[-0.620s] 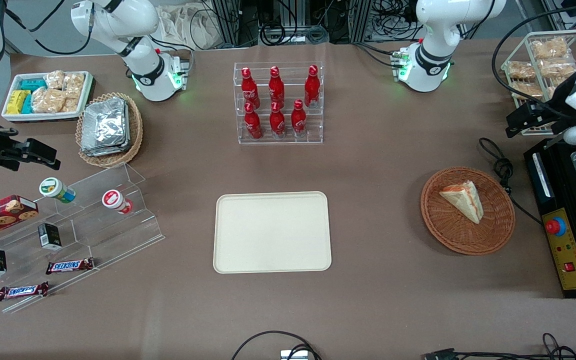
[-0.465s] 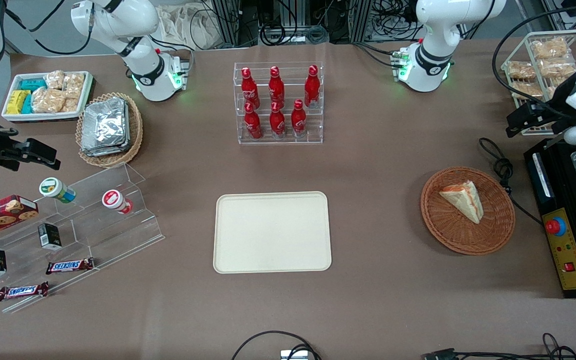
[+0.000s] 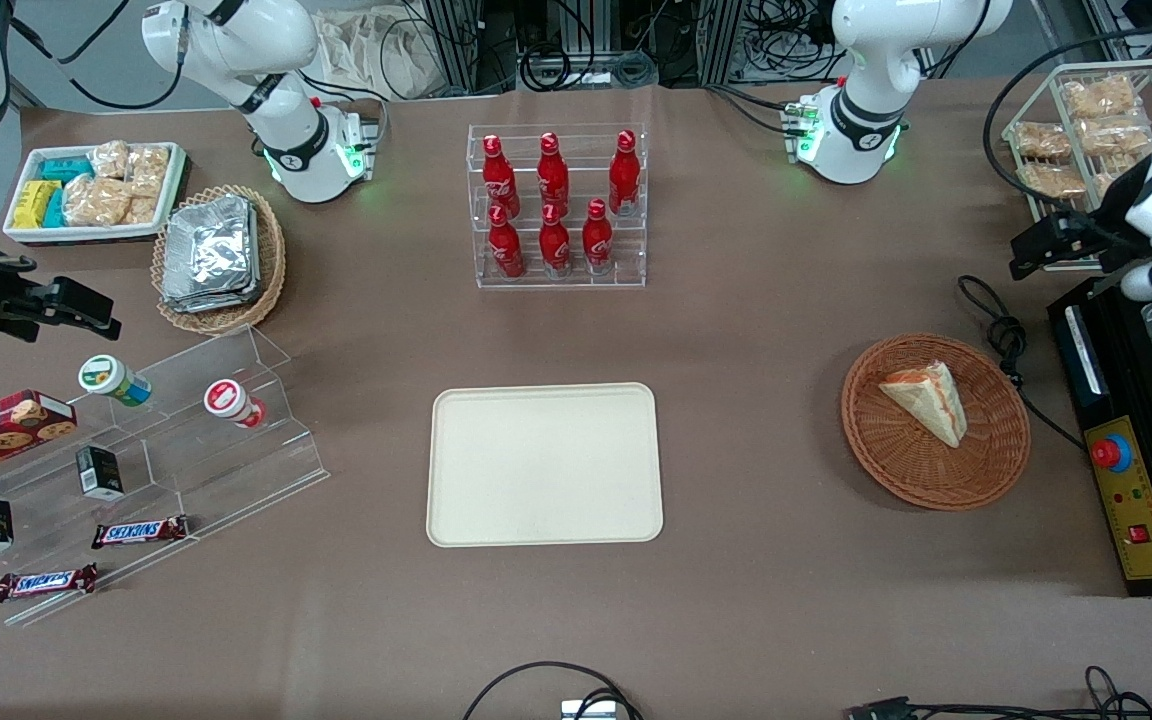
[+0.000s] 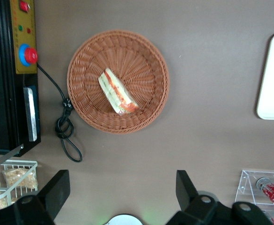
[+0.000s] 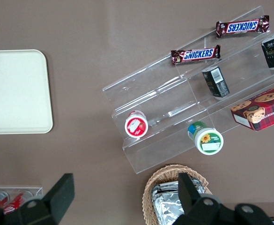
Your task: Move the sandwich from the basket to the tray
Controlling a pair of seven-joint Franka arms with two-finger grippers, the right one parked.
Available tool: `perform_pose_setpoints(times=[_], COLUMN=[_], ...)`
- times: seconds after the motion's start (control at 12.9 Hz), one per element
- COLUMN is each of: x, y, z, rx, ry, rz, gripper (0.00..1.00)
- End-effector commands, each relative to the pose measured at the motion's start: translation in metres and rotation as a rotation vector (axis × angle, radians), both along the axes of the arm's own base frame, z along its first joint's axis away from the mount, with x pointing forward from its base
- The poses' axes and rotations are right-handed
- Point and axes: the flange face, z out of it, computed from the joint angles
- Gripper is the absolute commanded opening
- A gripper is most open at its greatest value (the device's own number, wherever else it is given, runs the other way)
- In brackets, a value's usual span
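One sandwich (image 3: 926, 398) lies in the round reddish-brown basket (image 3: 936, 470), a white wedge with its red, orange and green filling edge showing, and it sits a little off the basket's centre, on the part farther from the front camera. Taking the basket as the landmark: the cream tray (image 3: 544, 464) lies flat on the brown table (image 3: 756, 330) well apart from the basket, toward the parked arm's end, with nothing on it. A coiled black cable (image 3: 1004, 338) lies just beside the basket's rim, between the basket and the black control box (image 3: 1131, 480) with its red button, which stands near the basket at the working arm's end of the table. A clear rack of red bottles (image 3: 556, 205) stands farther from the front camera than the basket and well off toward the parked arm's end. A wire rack of snack packs (image 3: 1086, 130) stands farther from the front camera than the basket, at the working arm's edge.

The gripper (image 4: 120, 187) hangs in the air, well apart from the basket and farther from the front camera than it, near the wire rack. In the left wrist view its two dark fingers (image 4: 57, 190) stand wide apart with nothing between them, and the basket (image 4: 148, 101) with the sandwich (image 4: 118, 92) shows on the table below, clear of the fingers.
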Motion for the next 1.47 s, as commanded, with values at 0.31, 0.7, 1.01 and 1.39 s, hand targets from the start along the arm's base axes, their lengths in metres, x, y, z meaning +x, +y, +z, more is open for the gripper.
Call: perform_pose_setpoints(times=[0.31,0.7,1.01,1.39], x=[-0.006,-0.017,-0.017,-0.013], y=[0.050,0.049,0.043,0.043], z=[-0.116,-0.186,-0.229,-0.282], rx=[0.017,0.031,0.026,0.018], ry=[-0.033,-0.075,-0.099,-0.102], rz=[0.237,0.451,0.535,0.620], gripper=[1.00,1.00,1.00,1.00])
